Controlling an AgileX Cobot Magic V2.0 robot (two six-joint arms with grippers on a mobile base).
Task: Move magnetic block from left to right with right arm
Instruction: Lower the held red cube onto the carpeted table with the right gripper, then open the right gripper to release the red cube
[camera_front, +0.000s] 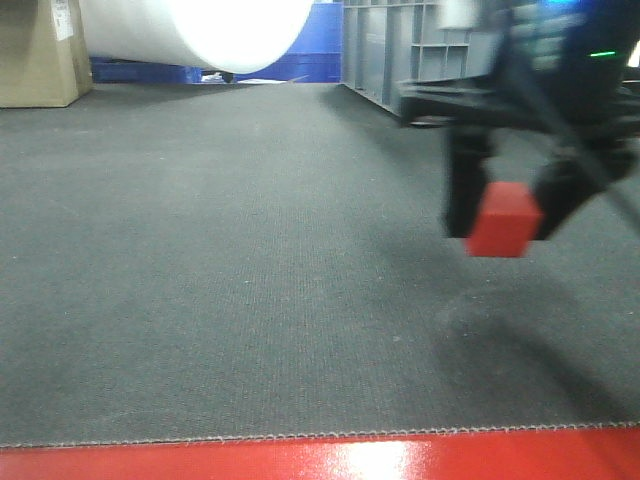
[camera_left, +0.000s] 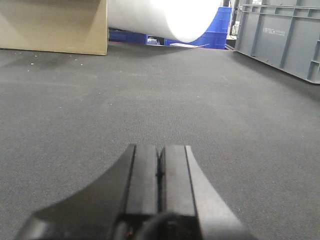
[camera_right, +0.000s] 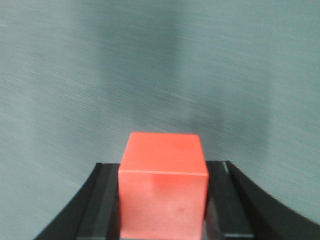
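Over on the left, the left gripper (camera_left: 160, 175) is held well above the grey mat (camera_front: 220, 300), its fingers pressed together on nothing. Towards the mat's right side, the right gripper (camera_front: 500, 215) pinches the red block (camera_front: 503, 220) and holds it clear of the mat, a shadow beneath. The pick-up looks done; setting it down on the right remains.

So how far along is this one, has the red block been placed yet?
Pickup looks done: the right gripper is shut on the magnetic block, which hangs clear of the grey mat over its shadow on the right of the front view. The carry is in hand. Setting it down and releasing remain. The left gripper is shut, empty, well above the mat.
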